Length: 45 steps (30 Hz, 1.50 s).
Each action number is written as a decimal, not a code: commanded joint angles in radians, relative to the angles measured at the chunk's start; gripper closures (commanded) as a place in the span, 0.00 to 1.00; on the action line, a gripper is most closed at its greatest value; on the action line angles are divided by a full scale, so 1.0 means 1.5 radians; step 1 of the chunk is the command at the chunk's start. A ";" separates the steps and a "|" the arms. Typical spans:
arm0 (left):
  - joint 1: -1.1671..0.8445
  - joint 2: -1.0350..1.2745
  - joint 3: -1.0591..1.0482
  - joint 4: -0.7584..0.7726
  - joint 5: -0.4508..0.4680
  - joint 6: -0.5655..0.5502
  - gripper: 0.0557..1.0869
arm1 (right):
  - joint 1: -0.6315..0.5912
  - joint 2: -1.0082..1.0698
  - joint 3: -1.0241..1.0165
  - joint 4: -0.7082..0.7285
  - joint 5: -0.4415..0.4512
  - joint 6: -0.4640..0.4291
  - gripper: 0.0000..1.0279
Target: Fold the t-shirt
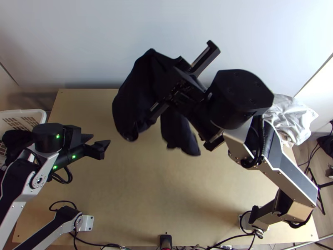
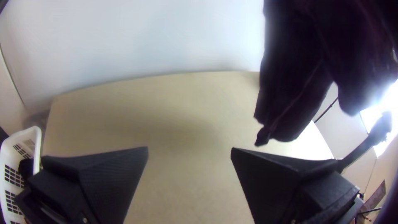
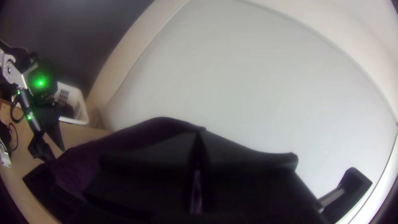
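Observation:
In the top view the dark t-shirt [image 1: 135,93] hangs bunched above the back middle of the table, with two lower parts dangling apart. My right gripper [image 1: 183,85] holds it up high; in the right wrist view that gripper [image 3: 199,135] is shut on a part of the cloth [image 3: 81,166]. Low over the table's left side, my left gripper [image 1: 99,140] stands open, away from the shirt. The left wrist view has the left gripper [image 2: 189,150] with nothing between its fingers, and the hanging shirt [image 2: 296,74] beyond them.
A white basket [image 1: 26,115] with dark cloth inside stands at the left edge of the wooden table [image 1: 137,187]. Light grey cloth [image 1: 289,116] lies crumpled at the back right, behind the right arm. A wall rises behind the table.

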 commanded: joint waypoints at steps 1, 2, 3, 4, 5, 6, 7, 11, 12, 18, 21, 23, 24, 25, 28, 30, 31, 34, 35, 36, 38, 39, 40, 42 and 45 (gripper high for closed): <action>-0.059 0.031 0.097 -0.007 0.001 -0.026 0.06 | 0.012 0.002 -0.022 -0.002 0.007 -0.005 0.97; -0.067 0.034 0.113 -0.012 0.001 -0.031 0.06 | 0.012 0.003 -0.025 -0.002 0.008 -0.007 0.97; -0.075 0.037 0.124 -0.017 0.001 -0.036 0.06 | 0.012 0.004 -0.027 -0.002 0.010 -0.007 0.97; -0.082 0.038 0.132 -0.020 0.001 -0.038 0.06 | 0.011 0.005 -0.027 -0.002 0.012 -0.007 0.97; -0.087 0.038 0.136 -0.023 0.001 -0.041 0.06 | 0.011 0.006 -0.027 -0.003 0.013 -0.007 0.97; -0.092 0.037 0.139 -0.028 0.001 -0.043 0.06 | 0.011 0.006 -0.029 -0.004 0.013 -0.007 0.97; -0.097 0.037 0.140 -0.031 0.001 -0.045 0.06 | 0.010 0.006 -0.032 -0.004 0.014 -0.007 0.97; -0.107 0.036 0.118 -0.037 0.001 -0.050 0.06 | 0.013 0.010 -0.035 -0.005 0.013 -0.007 0.97; -0.107 0.035 0.109 -0.037 0.001 -0.050 0.06 | 0.019 0.011 -0.035 -0.005 0.013 -0.007 0.97; -0.109 0.011 0.036 -0.037 0.000 -0.050 0.06 | 0.025 0.030 -0.035 -0.029 0.013 0.025 0.97; -0.104 -0.005 0.000 -0.037 0.000 -0.050 0.06 | -0.005 0.037 -0.036 -0.054 0.012 0.065 0.97; -0.102 -0.009 -0.017 -0.036 0.000 -0.050 0.06 | -0.048 0.038 -0.039 -0.080 0.004 0.106 0.97; -0.102 -0.010 -0.021 -0.036 0.000 -0.050 0.06 | -0.072 0.037 -0.042 -0.096 -0.006 0.131 0.97; -0.102 -0.010 -0.023 -0.036 0.000 -0.050 0.06 | -0.097 0.034 -0.049 -0.111 -0.017 0.152 0.97; -0.102 -0.003 -0.022 -0.034 0.000 -0.050 0.06 | -0.159 0.013 -0.100 -0.130 -0.048 0.190 0.97; -0.101 0.002 -0.017 -0.034 -0.001 -0.050 0.06 | -0.169 -0.006 -0.137 -0.130 -0.055 0.193 0.97; -0.099 0.003 -0.015 -0.035 0.000 -0.050 0.06 | -0.168 -0.012 -0.145 -0.130 -0.060 0.194 0.97; -0.095 0.002 -0.016 -0.040 -0.001 -0.050 0.06 | -0.138 -0.015 -0.144 -0.141 -0.067 0.188 0.97; -0.094 0.000 -0.019 -0.042 -0.001 -0.050 0.06 | -0.122 -0.015 -0.141 -0.142 -0.068 0.182 0.97; -0.094 -0.003 -0.022 -0.042 -0.001 -0.050 0.06 | -0.108 -0.013 -0.141 -0.142 -0.069 0.172 0.97; -0.093 -0.007 -0.029 -0.044 -0.001 -0.050 0.06 | -0.083 -0.012 -0.145 -0.142 -0.069 0.160 0.97; -0.093 -0.010 -0.032 -0.045 -0.001 -0.050 0.06 | -0.070 -0.008 -0.140 -0.142 -0.069 0.159 0.97; -0.093 -0.012 -0.034 -0.047 0.000 -0.050 0.06 | -0.059 -0.003 -0.131 -0.142 -0.069 0.159 0.97; -0.093 -0.018 -0.036 -0.054 -0.001 -0.050 0.06 | -0.038 0.015 -0.097 -0.142 -0.069 0.160 0.97; -0.093 -0.028 -0.037 -0.067 -0.001 -0.050 0.06 | -0.017 0.047 -0.036 -0.140 -0.069 0.157 0.97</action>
